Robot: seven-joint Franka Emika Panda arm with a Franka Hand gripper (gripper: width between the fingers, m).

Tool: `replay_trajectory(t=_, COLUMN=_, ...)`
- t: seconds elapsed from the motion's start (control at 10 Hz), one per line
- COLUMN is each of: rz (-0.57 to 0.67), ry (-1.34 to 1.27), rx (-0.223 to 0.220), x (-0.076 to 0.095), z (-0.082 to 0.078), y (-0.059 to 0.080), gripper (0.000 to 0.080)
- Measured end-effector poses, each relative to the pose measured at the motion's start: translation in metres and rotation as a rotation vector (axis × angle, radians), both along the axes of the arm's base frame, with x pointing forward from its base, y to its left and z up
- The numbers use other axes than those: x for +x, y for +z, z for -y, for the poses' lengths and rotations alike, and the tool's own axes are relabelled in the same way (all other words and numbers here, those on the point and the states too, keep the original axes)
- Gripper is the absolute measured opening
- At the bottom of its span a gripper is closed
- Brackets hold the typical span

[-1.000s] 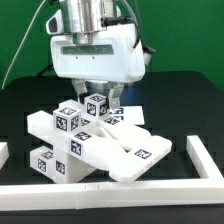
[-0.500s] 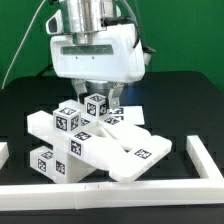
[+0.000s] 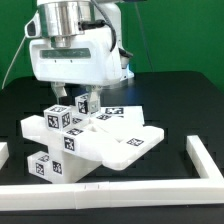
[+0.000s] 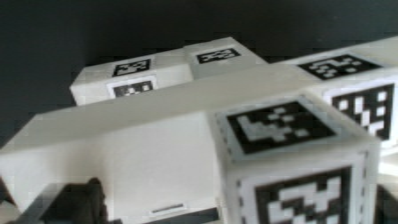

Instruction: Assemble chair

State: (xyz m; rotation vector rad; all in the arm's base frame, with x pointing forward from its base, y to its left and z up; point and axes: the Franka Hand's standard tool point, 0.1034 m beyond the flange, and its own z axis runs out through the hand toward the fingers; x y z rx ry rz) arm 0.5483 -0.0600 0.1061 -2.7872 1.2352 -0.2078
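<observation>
The chair parts (image 3: 100, 140) lie in a loose pile of white tagged slabs and blocks at the middle of the black table. My gripper (image 3: 78, 102) hangs right over the pile's left end. Its dark fingers (image 3: 92, 101) reach down beside a tagged block (image 3: 57, 115), jaws wide apart and open. In the wrist view a large tagged block (image 4: 294, 160) fills the near side. A plain white slab (image 4: 143, 140) runs beneath, and further tagged pieces (image 4: 169, 70) lie beyond. One dark finger (image 4: 71, 200) shows at the edge. Contact between fingers and parts is hidden.
Low white border rails run along the front (image 3: 110, 186), the exterior view's right (image 3: 205, 152) and the exterior view's left (image 3: 4, 152). A green backdrop (image 3: 180, 30) stands behind the table. A thin pale cable (image 3: 14, 60) hangs at the left.
My gripper has moved toward the exterior view's left. The chair parts have shifted and turned slightly with it. The jaws stay wide.
</observation>
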Motion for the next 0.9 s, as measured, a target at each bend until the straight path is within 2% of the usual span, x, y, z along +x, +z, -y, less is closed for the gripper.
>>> replay_trajectory(t=0.1, rz=-0.001, ry=0.001, rx=0.004, x=0.000, z=-0.001, y=0.002, gripper=0.0649)
replay_trajectory(t=0.3, rz=0.003, ry=0.001, rx=0.026, x=0.002, z=-0.004, y=0.015, gripper=0.0649)
replay_trajectory(t=0.6, rz=0.001, ry=0.002, rx=0.082, x=0.004, z=-0.008, y=0.046, gripper=0.0649)
replay_trajectory(t=0.7, rz=0.007, ry=0.004, rx=0.085, x=0.005, z=-0.009, y=0.050, gripper=0.0649)
replay_trajectory(t=0.9, rz=0.002, ry=0.003, rx=0.082, x=0.004, z=-0.008, y=0.046, gripper=0.0649)
